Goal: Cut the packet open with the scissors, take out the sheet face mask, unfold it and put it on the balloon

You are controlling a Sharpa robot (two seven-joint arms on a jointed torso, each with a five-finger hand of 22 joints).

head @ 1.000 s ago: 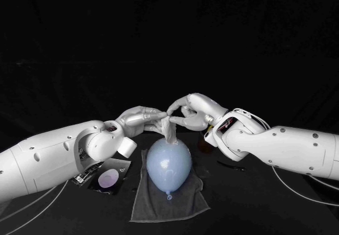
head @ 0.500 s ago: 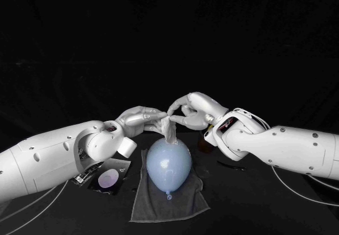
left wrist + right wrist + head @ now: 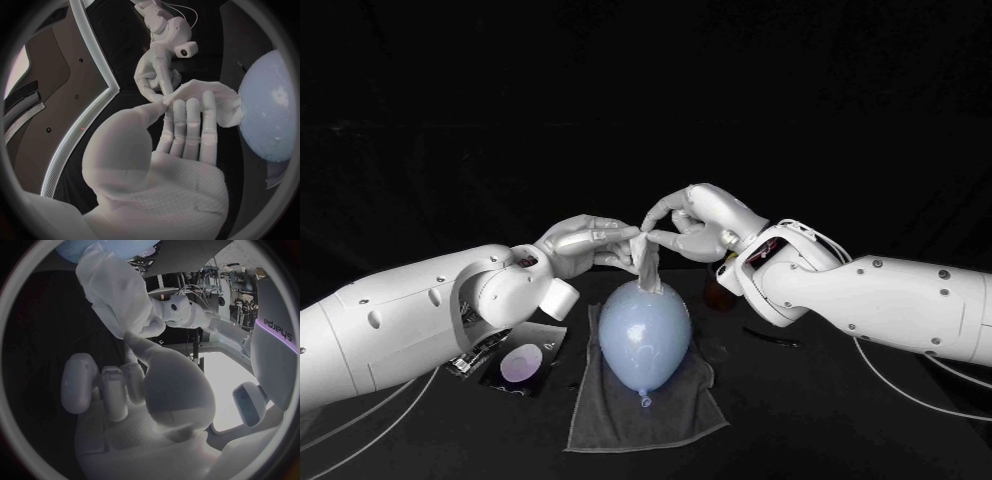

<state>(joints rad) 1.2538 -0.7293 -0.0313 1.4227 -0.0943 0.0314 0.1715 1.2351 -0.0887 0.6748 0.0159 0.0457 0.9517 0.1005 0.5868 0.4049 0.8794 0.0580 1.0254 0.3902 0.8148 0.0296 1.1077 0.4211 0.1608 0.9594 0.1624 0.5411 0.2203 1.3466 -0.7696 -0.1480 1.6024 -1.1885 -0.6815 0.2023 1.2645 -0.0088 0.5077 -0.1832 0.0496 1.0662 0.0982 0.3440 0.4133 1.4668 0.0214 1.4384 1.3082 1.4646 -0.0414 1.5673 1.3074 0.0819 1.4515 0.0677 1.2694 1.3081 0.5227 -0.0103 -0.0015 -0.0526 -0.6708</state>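
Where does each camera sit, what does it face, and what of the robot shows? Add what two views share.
Head view: on the robot's head, looking down at the table; both arms, with the left hand and the right hand holding the sheet face mask above the balloon.
Left wrist view: behind the left hand, facing the right hand; own palm and fingers.
Right wrist view: behind the right hand, facing the left arm; own thumb and fingers.
Shared: the sheet face mask, in all three.

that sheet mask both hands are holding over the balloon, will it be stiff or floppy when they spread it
Probably floppy: the sheet mask hangs in a limp, bunched strip from the left hand and right hand. Its folds look stuck together, so it may cling rather than open freely. It looks thin, so it is likely light and easy to tear.
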